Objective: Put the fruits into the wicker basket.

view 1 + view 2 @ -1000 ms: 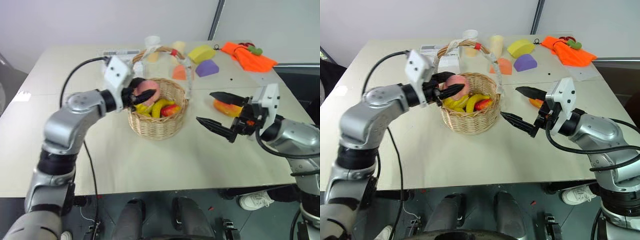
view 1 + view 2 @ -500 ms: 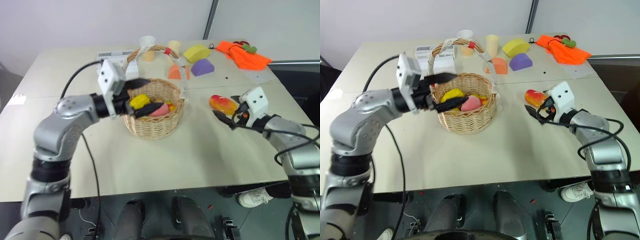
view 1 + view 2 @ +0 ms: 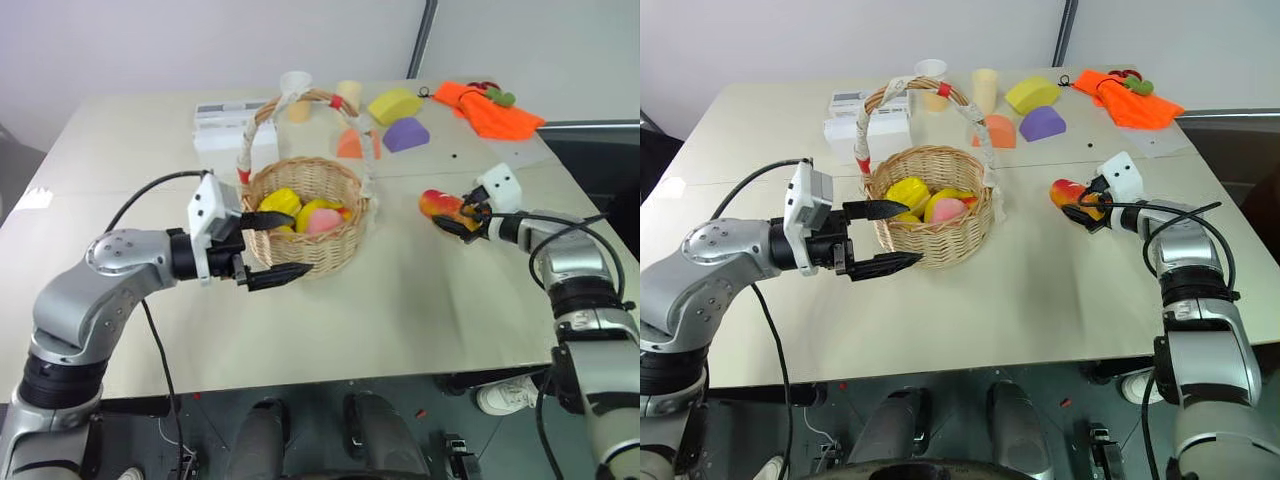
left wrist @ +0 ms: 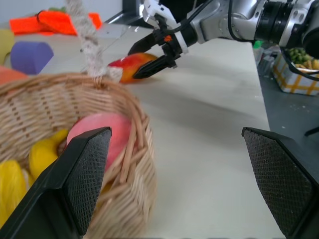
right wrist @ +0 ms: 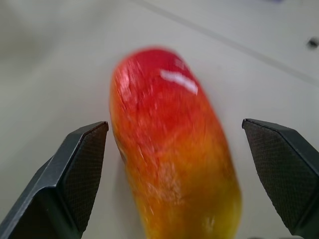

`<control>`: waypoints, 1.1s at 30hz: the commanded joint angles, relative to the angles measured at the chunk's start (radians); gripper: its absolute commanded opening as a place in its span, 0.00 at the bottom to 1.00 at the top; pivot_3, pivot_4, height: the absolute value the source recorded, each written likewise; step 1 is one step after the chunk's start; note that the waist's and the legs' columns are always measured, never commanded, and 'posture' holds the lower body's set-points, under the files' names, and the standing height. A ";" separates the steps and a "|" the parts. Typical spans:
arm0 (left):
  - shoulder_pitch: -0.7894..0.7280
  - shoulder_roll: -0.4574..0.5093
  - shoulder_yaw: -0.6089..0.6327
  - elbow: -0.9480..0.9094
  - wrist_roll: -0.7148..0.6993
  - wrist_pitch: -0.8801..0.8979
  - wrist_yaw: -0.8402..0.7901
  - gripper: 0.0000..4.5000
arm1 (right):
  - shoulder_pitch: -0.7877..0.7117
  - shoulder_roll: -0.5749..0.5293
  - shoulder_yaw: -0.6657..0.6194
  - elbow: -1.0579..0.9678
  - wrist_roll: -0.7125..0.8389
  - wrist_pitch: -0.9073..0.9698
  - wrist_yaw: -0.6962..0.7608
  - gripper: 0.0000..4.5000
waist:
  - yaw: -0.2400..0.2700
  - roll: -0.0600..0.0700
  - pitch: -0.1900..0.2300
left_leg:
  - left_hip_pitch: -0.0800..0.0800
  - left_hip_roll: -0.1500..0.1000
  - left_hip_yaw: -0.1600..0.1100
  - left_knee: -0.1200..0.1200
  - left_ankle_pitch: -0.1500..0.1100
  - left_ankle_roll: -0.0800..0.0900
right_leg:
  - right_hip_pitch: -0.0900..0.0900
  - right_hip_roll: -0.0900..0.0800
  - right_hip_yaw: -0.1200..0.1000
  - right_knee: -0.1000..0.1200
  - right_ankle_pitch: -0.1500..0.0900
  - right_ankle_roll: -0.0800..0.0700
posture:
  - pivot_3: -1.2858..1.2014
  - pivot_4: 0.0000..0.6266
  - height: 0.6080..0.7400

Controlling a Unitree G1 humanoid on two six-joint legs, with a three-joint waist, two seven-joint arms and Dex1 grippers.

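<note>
Mango (image 3: 445,206) not yet gripped — peach (image 3: 948,208) is in the wicker basket (image 3: 930,240).
You have the right gripper (image 3: 462,217) wide open around it (left gripper (image 3: 883,238) open, empty) — an off-centre close could roll it away.

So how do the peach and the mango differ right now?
The peach lies inside the wicker basket among yellow fruit; the mango lies on the bare table. The peach is round and pink; the mango is oblong, red running to yellow. The open right tool straddles the mango; the open left tool is outside the basket, off the peach. Neither is gripped.
</note>
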 commanded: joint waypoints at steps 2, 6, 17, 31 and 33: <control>0.018 0.011 0.037 -0.031 -0.007 -0.017 0.014 1.00 | -0.035 0.002 -0.024 0.060 -0.015 -0.043 0.010 0.81 | 0.002 0.000 0.000 | 0.000 0.000 0.000 0.000 0.000 0.000 | 0.000 0.000 0.000 0.000 0.000 0.000 | 0.52 0.24 0.94; 0.032 -0.003 0.049 -0.034 -0.010 -0.032 0.036 1.00 | -0.002 0.002 -0.046 -0.005 0.002 -0.047 0.010 0.42 | 0.001 0.000 0.000 | 0.000 0.000 0.000 0.001 0.000 0.000 | 0.000 -0.001 0.000 0.000 0.000 0.000 | 0.52 0.24 0.94; 0.216 -0.059 0.206 0.052 0.015 -0.247 0.011 1.00 | 0.564 -0.166 -0.258 -1.138 0.311 0.272 0.118 0.42 | 0.007 0.002 0.000 | 0.000 0.001 -0.001 0.000 0.000 0.000 | 0.000 -0.001 0.000 0.001 -0.001 0.002 | 0.52 0.24 0.94; 0.219 -0.048 0.234 0.149 0.024 -0.314 -0.013 1.00 | 0.059 0.197 0.202 -1.326 0.287 0.851 -0.386 0.42 | 0.008 0.001 0.000 | -0.002 0.003 -0.002 0.000 0.000 0.000 | -0.003 -0.001 -0.001 0.000 -0.001 -0.006 | 0.52 0.24 0.94; 0.221 -0.055 0.229 0.135 0.023 -0.314 -0.002 1.00 | 0.014 0.249 0.225 -1.266 0.247 0.851 -0.424 0.42 | 0.009 0.001 0.000 | -0.005 0.002 -0.003 0.000 0.000 0.000 | -0.005 -0.002 -0.002 0.000 -0.001 -0.005 | 0.52 0.24 0.94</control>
